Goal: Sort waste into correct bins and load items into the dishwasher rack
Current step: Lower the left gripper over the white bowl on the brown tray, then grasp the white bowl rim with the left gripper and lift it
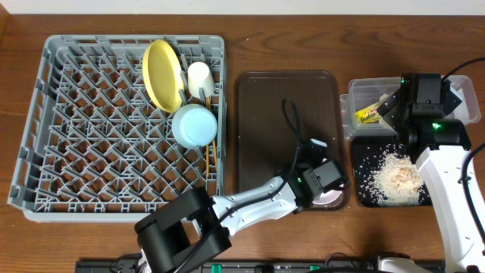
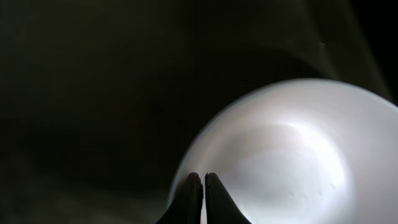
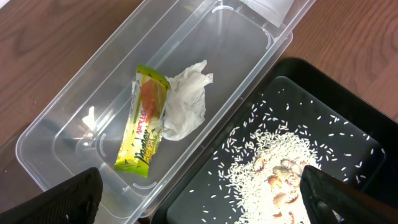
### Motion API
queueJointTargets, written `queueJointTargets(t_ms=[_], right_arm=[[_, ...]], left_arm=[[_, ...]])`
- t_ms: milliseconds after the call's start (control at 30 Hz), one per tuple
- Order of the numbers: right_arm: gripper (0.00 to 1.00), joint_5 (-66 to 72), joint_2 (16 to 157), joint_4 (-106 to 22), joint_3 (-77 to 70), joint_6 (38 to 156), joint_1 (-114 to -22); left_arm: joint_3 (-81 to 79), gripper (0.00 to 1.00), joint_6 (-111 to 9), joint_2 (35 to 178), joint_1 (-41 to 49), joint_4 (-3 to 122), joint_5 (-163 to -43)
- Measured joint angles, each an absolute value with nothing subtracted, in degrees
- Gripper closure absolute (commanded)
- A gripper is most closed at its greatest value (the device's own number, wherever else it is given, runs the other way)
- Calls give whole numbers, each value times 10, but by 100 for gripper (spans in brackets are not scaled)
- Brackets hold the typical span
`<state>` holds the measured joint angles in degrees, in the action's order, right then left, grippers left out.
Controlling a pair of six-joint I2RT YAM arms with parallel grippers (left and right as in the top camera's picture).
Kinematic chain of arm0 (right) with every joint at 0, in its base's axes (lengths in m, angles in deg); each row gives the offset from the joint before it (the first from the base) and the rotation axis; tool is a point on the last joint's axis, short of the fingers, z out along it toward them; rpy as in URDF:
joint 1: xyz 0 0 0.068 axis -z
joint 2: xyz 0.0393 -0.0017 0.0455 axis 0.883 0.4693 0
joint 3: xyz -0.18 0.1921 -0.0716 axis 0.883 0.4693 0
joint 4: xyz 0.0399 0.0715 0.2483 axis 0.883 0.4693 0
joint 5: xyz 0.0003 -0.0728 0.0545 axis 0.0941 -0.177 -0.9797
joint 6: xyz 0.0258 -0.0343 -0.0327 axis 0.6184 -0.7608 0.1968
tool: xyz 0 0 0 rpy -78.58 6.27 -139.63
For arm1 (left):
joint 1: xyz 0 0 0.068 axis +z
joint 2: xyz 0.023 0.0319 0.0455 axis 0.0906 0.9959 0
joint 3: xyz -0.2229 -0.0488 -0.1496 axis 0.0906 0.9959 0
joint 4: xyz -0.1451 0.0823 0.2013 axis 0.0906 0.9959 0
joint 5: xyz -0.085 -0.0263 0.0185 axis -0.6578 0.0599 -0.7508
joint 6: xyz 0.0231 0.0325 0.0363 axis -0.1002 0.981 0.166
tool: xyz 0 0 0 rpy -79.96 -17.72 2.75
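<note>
My left gripper [image 2: 203, 180] is shut on the left rim of the white bowl [image 2: 292, 155], which sits at the front right corner of the brown serving tray [image 1: 273, 114]. My right gripper [image 3: 205, 208] is open wide and empty above the edge between the clear tub [image 3: 74, 106] and the black tray [image 3: 348, 124]. The tissue [image 3: 186, 102] and the snack wrapper [image 3: 146, 124] lie in the tub. Rice crumbs [image 3: 280, 168] lie on the black tray. The grey rack [image 1: 45, 114] holds the yellow plate [image 1: 161, 73], the white cup [image 1: 200, 78], the light blue bowl [image 1: 194, 125] and the chopsticks [image 1: 211, 155].
The rack fills the left of the table, the brown tray stands in the middle, and the tub and black tray stand at the right, close together. A cable runs from the left arm across the brown tray.
</note>
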<state>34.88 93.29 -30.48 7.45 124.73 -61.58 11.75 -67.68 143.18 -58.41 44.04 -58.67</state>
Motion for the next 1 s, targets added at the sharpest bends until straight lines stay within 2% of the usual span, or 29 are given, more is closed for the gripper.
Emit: queueJointTargets(t_ms=[433, 567, 667, 900, 1000], right_arm=[[1, 349, 933, -305, 74, 1247, -616], [1, 349, 933, -305, 74, 1247, -616], [1, 349, 933, -305, 74, 1247, -616], [1, 349, 933, -305, 74, 1247, -616], [1, 349, 933, -305, 74, 1247, -616]], left_arm=[[118, 85, -628, 1432, -584, 572, -332], [118, 85, -626, 1432, -584, 595, -303], [111, 83, -626, 1426, -584, 623, -327], [55, 51, -621, 1307, -584, 611, -489], [39, 50, -626, 1243, -584, 586, -565]])
